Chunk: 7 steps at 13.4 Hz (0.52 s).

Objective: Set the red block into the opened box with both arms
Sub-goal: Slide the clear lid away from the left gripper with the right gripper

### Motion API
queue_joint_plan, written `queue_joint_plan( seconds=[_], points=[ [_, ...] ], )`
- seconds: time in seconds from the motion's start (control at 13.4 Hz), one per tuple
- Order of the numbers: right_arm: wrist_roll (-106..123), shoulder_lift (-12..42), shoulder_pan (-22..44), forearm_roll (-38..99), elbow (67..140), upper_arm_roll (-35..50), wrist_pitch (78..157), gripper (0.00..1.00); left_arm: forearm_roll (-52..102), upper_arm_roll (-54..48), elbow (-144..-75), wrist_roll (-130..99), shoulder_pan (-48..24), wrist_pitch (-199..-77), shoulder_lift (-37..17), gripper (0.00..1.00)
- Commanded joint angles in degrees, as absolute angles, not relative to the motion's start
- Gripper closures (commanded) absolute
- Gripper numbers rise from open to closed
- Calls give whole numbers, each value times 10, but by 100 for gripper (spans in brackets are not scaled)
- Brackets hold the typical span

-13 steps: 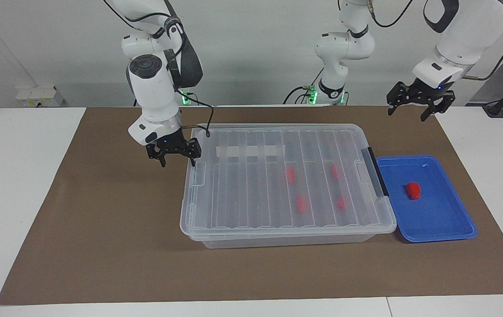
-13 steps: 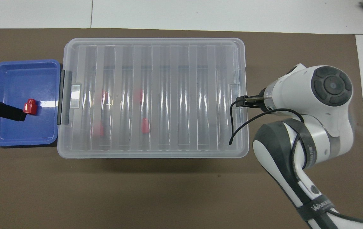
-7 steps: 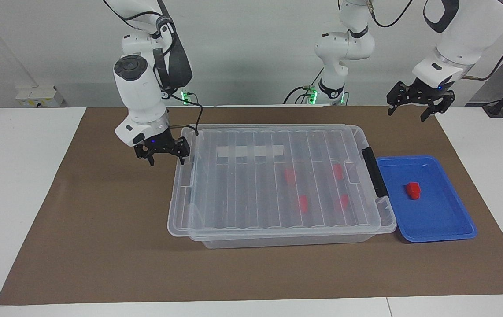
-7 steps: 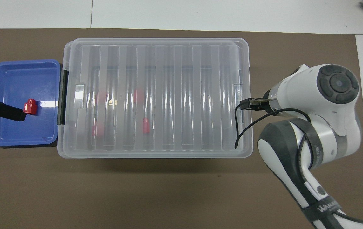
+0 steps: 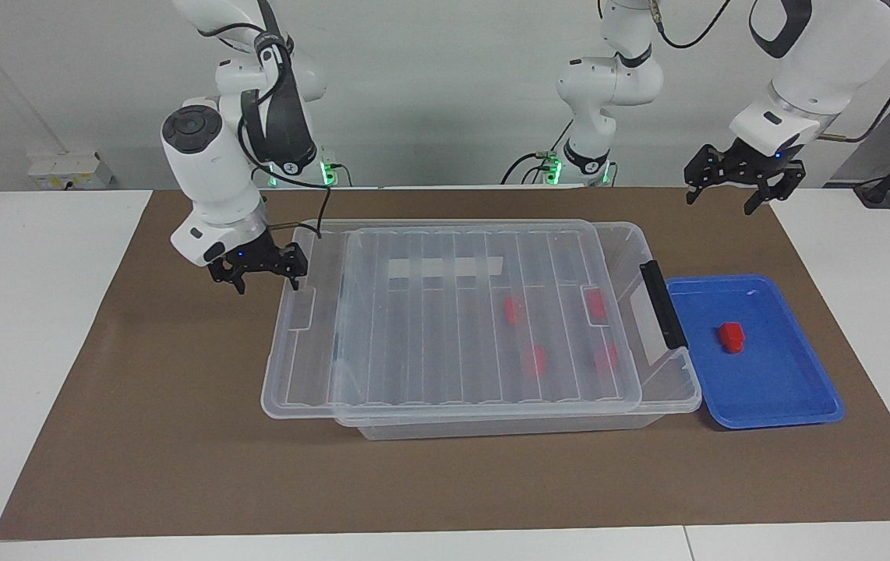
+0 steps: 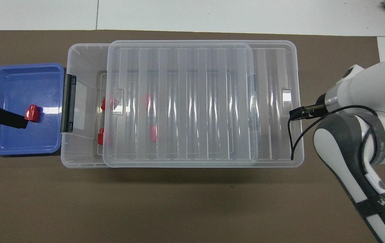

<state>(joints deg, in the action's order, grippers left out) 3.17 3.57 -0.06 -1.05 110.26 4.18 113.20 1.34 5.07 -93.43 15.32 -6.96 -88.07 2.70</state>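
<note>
Your lid (image 5: pixel 445 319) sits shifted toward the right arm's end, overhanging the box (image 5: pixel 667 393). The right claw (image 5: pixel 262 269) is at the lid's edge, jaws spread; whether it grips, you can't tell. The left claw (image 5: pixel 741 183) hangs spread and empty. The red block (image 5: pixel 731 336) lies in the blue tray (image 5: pixel 788 413) beside the box. Four more reds blur under ribbed plastic.
</note>
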Motion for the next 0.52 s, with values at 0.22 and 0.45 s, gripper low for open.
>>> queue_joint_plan(
  seconds=[0.22,0.45],
  points=[
    [135,19,-52,-4,1120,46,1125,0,4,52,-955,148,-42,-871,47,0],
    [166,19,-63,-4,1120,45,1126,0,4,52,-964,150,6,-884,48,0]
  ],
)
